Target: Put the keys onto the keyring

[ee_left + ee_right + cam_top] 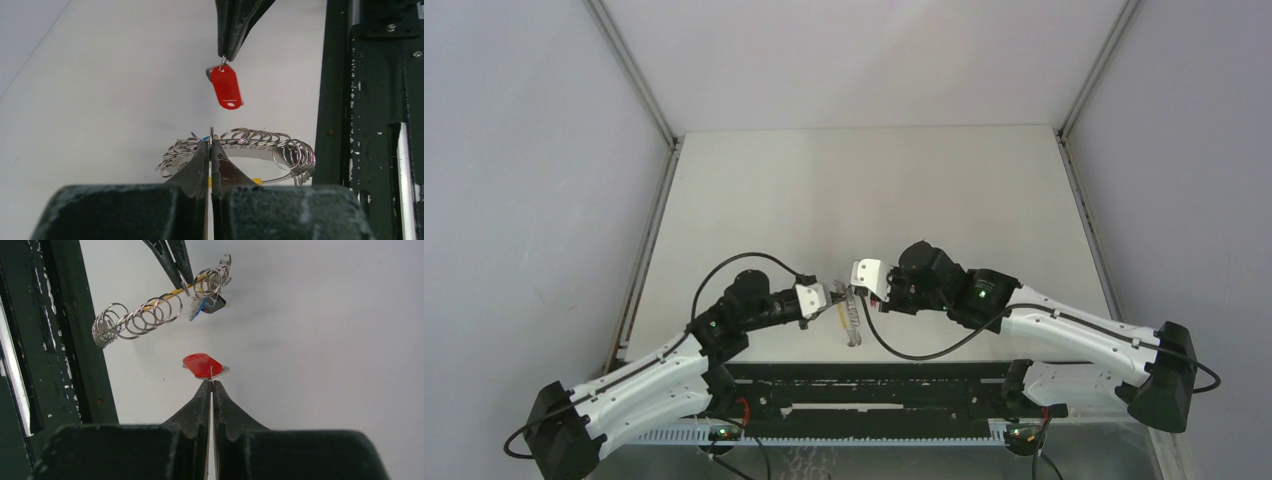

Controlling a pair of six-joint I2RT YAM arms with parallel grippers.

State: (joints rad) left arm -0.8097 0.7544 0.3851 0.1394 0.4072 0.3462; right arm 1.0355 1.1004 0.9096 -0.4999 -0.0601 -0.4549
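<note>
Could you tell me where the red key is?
Wrist views show the red key hanging from the shut jaws of the right gripper, apart from the keyring the left gripper holds.

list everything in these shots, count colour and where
red key: one, red, hanging mid-air between the arms
keyring: one, silver, small rings on a band, beside the red key
blue key: one, blue, among the rings
yellow bar: one, yellow, part of the keyring
table: one, white, under everything
rail: one, black, table's near edge
left gripper: one, black, shut on a keyring ring
right gripper: one, black, shut on the red key's ring
</note>
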